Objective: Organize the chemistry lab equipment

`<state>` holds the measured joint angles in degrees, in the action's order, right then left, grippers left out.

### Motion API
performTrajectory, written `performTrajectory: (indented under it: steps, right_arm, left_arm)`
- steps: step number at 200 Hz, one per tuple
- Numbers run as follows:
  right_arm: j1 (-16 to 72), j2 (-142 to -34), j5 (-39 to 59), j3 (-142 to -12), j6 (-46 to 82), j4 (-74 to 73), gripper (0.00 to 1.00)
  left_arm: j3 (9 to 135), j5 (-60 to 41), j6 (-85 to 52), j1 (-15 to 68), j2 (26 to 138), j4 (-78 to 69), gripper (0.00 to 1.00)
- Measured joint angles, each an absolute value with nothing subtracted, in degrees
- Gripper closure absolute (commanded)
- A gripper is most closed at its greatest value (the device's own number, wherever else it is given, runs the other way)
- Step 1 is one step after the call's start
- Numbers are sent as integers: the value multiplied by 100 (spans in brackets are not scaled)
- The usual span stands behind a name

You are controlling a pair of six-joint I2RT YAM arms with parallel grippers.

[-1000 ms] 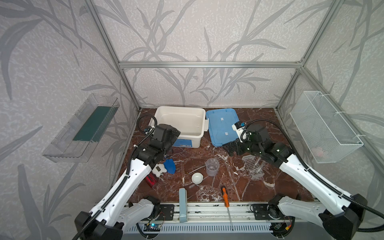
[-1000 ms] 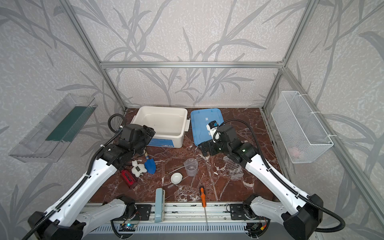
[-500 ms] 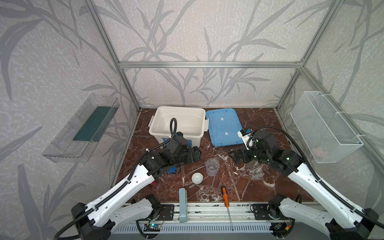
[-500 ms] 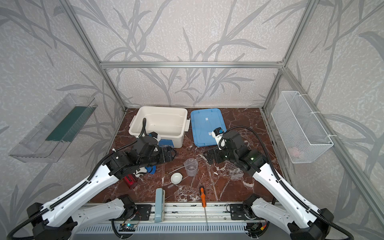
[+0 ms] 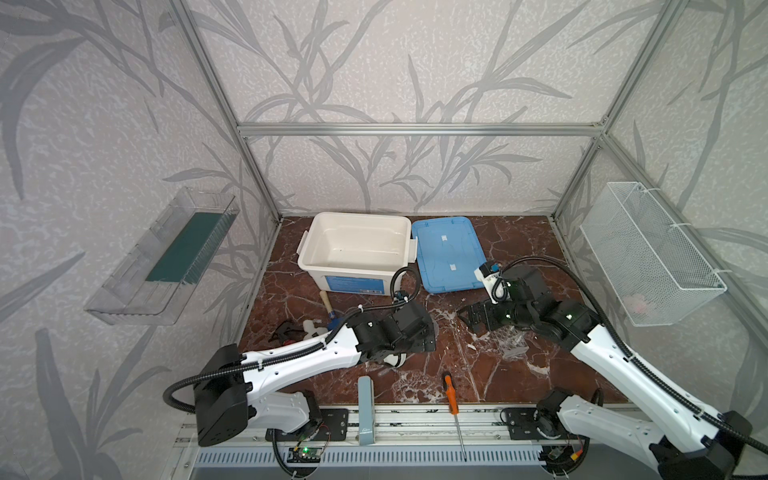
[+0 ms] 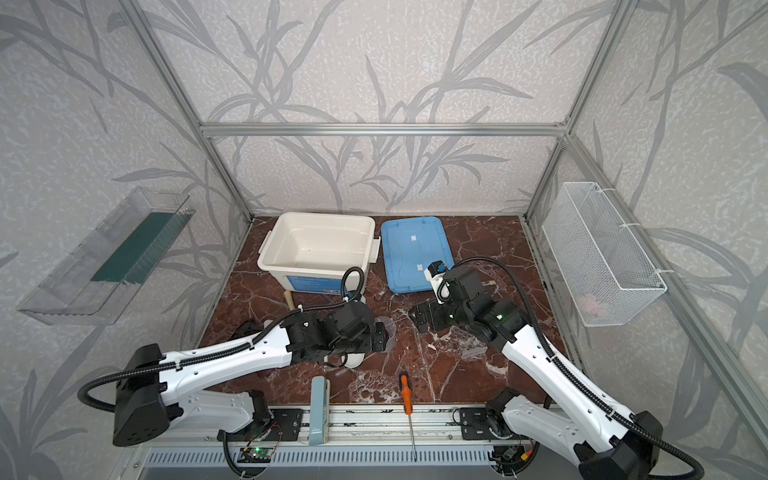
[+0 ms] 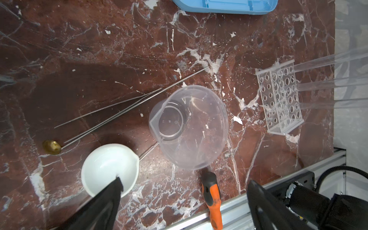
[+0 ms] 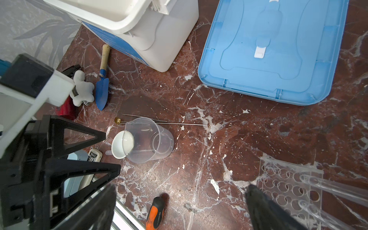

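- Left gripper point(image 7: 184, 180): jaws wide apart with nothing between them. It hovers over the beaker point(image 7: 189, 127) and the dish point(image 7: 109, 167), and one finger overlaps the dish's rim in the wrist view.
- Right gripper point(image 8: 181, 186): jaws also apart and empty, above bare table between the beaker and the rack point(image 8: 288, 185).
- The beaker stands open end up mid-table, with the dish just beside it. The rods point(image 7: 119, 111) lie flat next to both, and one passes between dish and beaker.
- The rack sits to the right, standing upright, with tubes point(image 7: 318, 83) poking out of it.
- The bin point(image 5: 357, 245) at the back looks empty, with its lid point(image 5: 446, 253) off beside it. The screwdriver point(image 7: 212, 201) and trowel point(image 8: 102, 89) are not lab gear.
- Step, as I judge it: the approach to a first pick, with nothing sorted yet. The left arm seems lined up for the beaker or the dish.
- The next move calls for lowering with the jaws straddling one beaker wall. They should close gently, since thin plastic may flex or slip, and stay clear of the dish and rods.
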<state>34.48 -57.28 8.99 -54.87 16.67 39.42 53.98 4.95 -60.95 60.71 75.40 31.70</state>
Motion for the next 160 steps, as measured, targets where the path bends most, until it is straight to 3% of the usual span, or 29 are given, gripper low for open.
performTrajectory:
  steps: [95, 160]
  right_arm:
    - [3448, -5596, 646, -5229, 1658, 3970, 1]
    - [3433, -5339, 467, -5113, 1599, 3964, 1]
  left_arm:
    - [5448, 292, -6512, 6143, 8538, 2342, 1]
    - [6230, 294, -6287, 5946, 9437, 2401, 1]
